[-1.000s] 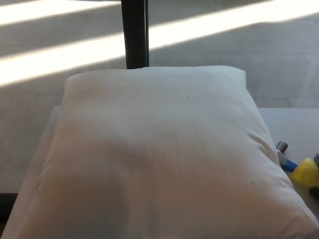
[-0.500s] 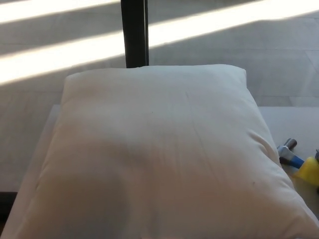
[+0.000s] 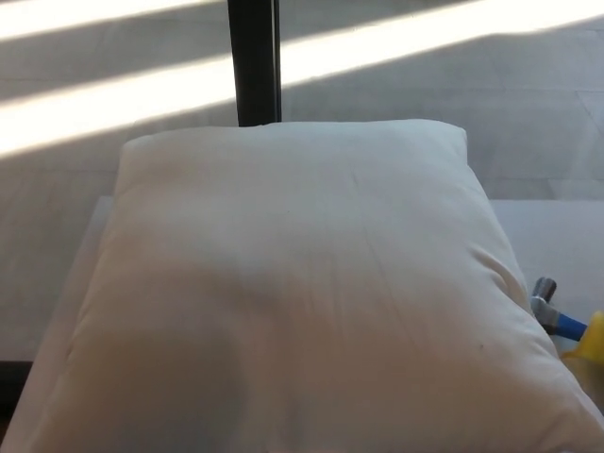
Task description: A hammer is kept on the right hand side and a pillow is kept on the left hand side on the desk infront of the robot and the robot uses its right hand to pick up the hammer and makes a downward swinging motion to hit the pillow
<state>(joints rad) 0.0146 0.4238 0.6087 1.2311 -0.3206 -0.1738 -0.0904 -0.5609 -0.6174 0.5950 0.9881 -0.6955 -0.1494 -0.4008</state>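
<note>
Cream cotton fills nearly the whole head view: a big, plump, square pillow (image 3: 302,293) lies flat on the pale desk (image 3: 557,231), its far edge toward a dark upright post (image 3: 253,61) and a floor striped with sunlight. Tucked just beside the pillow's right edge, low at the picture's right margin, is the small hammer with a grey metal head, a blue neck and a yellow grip (image 3: 557,319); only its head end and a sliver of the yellow show, the rest runs out of the frame. Neither of the robot's hands shows anywhere, so I cannot tell whether their fingers are apart, together or clamped on anything, and I cannot tell whether the hammer is held or simply lying on the desk. My reading is that the task sits at its pick-up or raising stage, with the blow not yet struck, since the pillow's top looks smooth and undented. The next move calls for a firm hold on the yellow grip and a lift clear of the pillow's edge before swinging down. The hammer's long axis runs diagonally, head pointing up and left toward the pillow, handle trailing down and right.
</note>
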